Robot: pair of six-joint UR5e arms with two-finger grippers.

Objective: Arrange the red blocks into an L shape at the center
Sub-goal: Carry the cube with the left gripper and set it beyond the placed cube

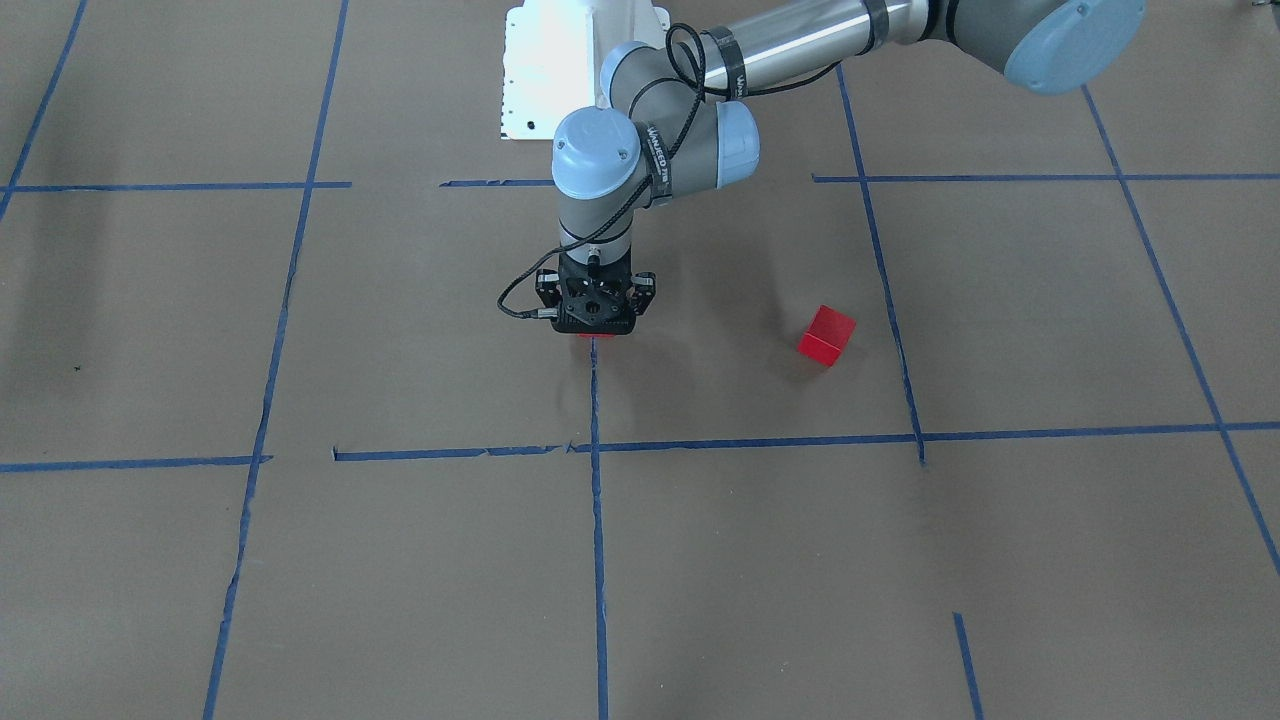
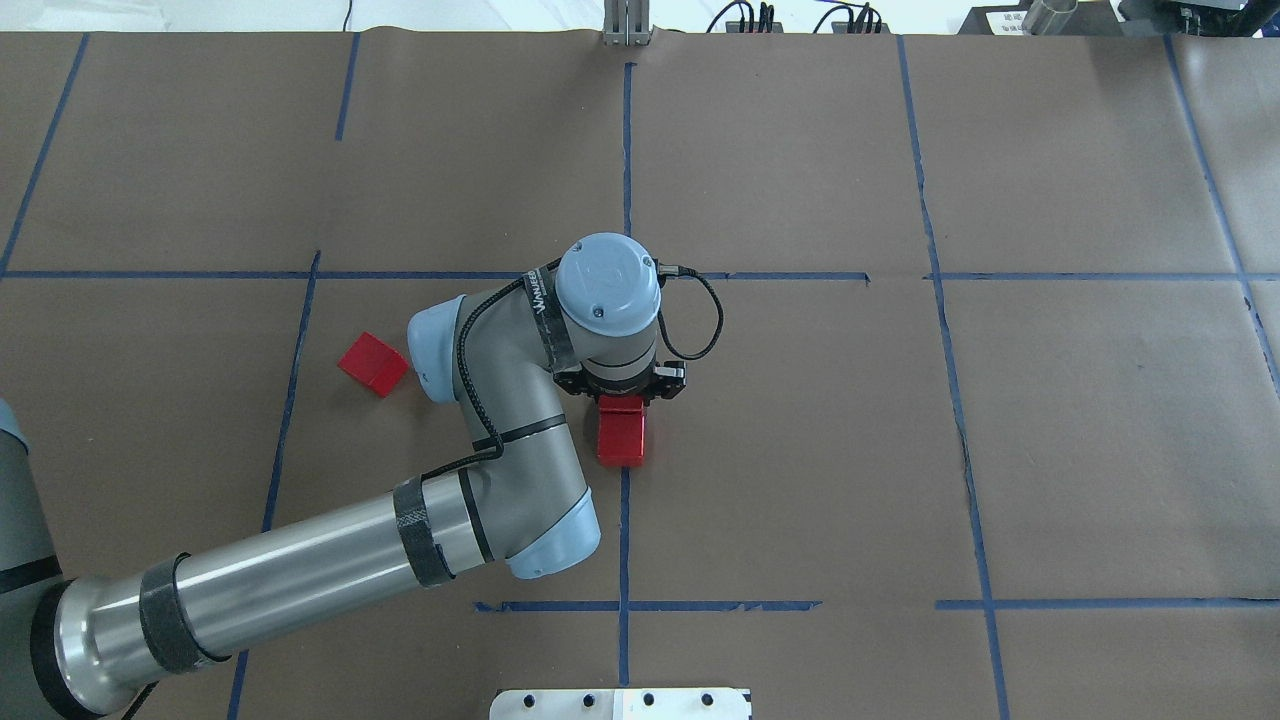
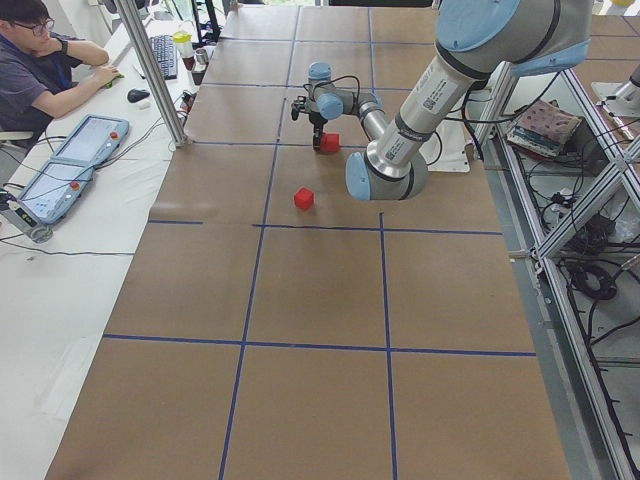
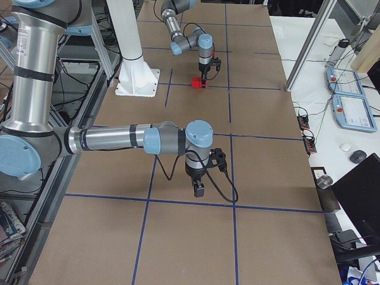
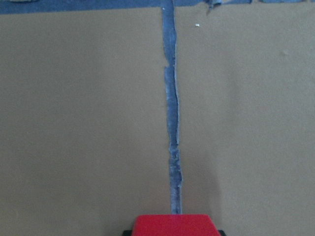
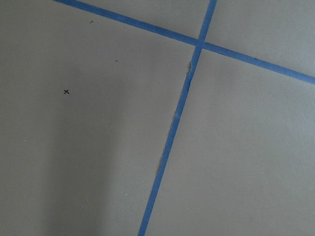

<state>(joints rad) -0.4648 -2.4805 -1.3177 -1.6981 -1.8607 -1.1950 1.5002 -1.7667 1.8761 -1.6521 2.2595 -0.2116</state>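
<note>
My left gripper points straight down at the center, over the vertical blue tape line. Its jaws stand against the sides of a red block, close to the paper. In the overhead view the red below it runs toward the robot, about two cubes long. From the front only a red sliver shows under the left gripper. A loose red block lies tilted on the left, and also shows in the front view. My right gripper hangs over bare paper; I cannot tell whether it is open or shut.
The white robot base stands at the near edge of the table. An operator sits at a side desk with a teach pendant. Blue tape lines grid the brown paper.
</note>
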